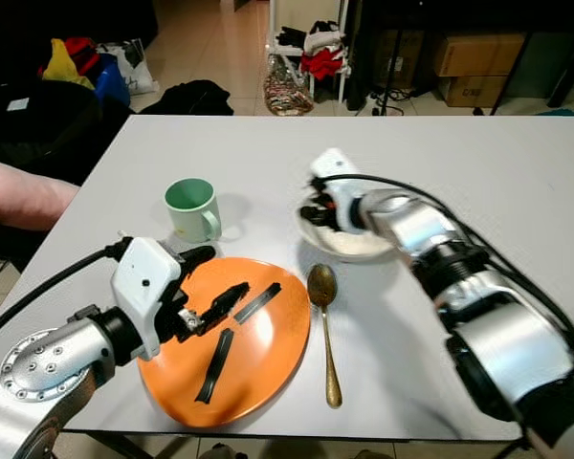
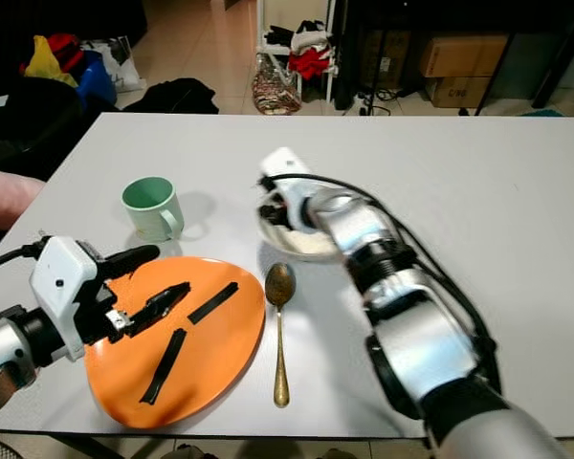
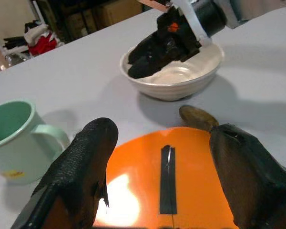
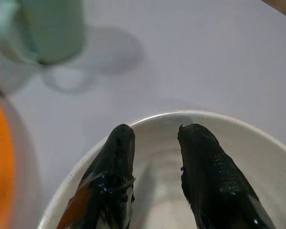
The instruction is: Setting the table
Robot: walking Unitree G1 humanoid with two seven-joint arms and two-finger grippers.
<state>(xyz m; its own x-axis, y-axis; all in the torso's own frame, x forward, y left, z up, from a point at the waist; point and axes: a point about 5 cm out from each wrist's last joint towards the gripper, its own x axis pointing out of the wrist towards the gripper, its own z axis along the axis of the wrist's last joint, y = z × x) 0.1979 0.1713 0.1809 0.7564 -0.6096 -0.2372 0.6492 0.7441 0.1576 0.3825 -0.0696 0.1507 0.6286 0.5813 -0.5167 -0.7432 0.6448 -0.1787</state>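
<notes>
While my right claw (image 4: pixel 155 164) hung parted above the white bowl (image 1: pixel 359 249), grasping nothing, and my left claw (image 3: pixel 164 157) gaped over the orange plate (image 1: pixel 268 354), pinching the rim squarely seemed wisest.

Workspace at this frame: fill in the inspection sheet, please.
Surface: grey table, level.
Job's things: orange plate near the front edge; green mug behind it; gold spoon beside the plate; white bowl.
Clutter: nothing seen on the table.
Grippers: left gripper open over the plate; right gripper open, fingertips above the bowl.
Cables: black cable at the left arm.
Surroundings: clothes rack, cardboard boxes.
</notes>
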